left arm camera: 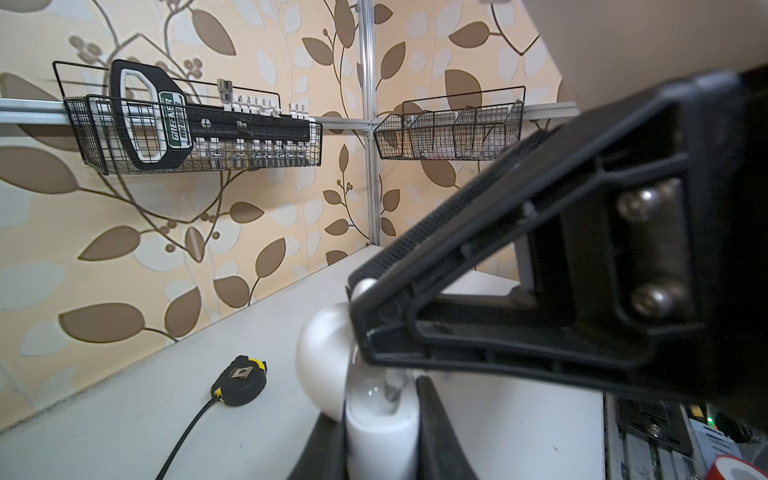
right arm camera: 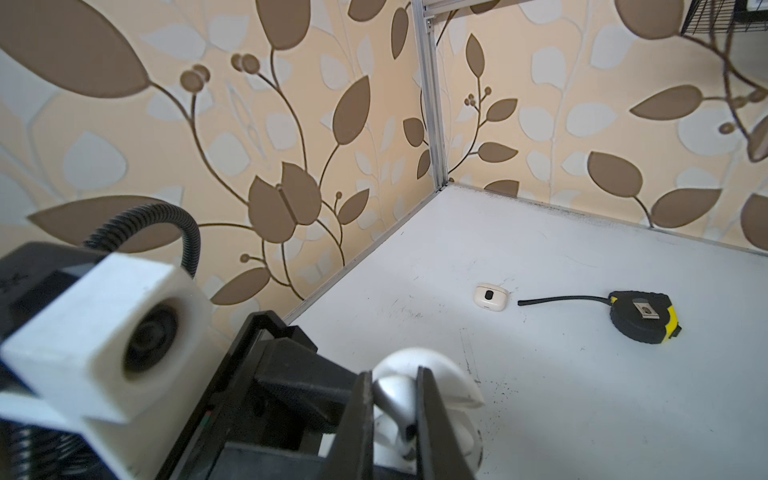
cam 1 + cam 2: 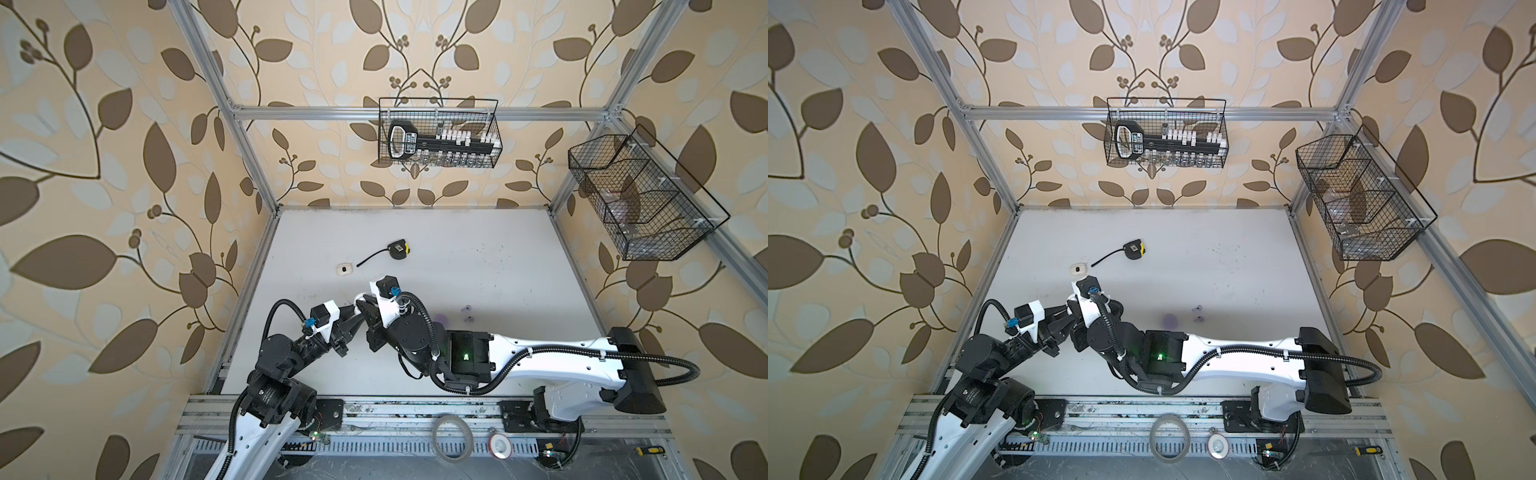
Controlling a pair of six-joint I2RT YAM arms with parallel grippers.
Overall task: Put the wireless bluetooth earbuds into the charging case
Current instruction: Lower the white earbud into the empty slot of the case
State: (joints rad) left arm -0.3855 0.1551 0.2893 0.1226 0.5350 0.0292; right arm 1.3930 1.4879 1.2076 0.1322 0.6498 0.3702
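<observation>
Open charging case [image 1: 320, 353] with earbud [image 2: 392, 397] at its mouth
The left pincer [image 1: 382, 432] is closed on the case and the right pincer [image 2: 395, 411] on the earbud, near the worktop's [image 3: 478, 257] left edge; open surface is left toward the right edge.

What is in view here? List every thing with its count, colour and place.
table: one, white, under everything
tape measure: one, black and yellow, left of centre, toward the back
closed case: one, white, just left of it
lavender earbuds: two, on the table right of the tools
open charging case: one, white, in left tool
earbud: one, white-grey, in right tool, at the open case
wire baskets: two, black, on back and right rails
tape rolls: two, clear and red-white, front rail
screwdriver: one, yellow-black, front right
left tool: one, black, shut on the open charging case
right tool: one, black, shut on the earbud
</observation>
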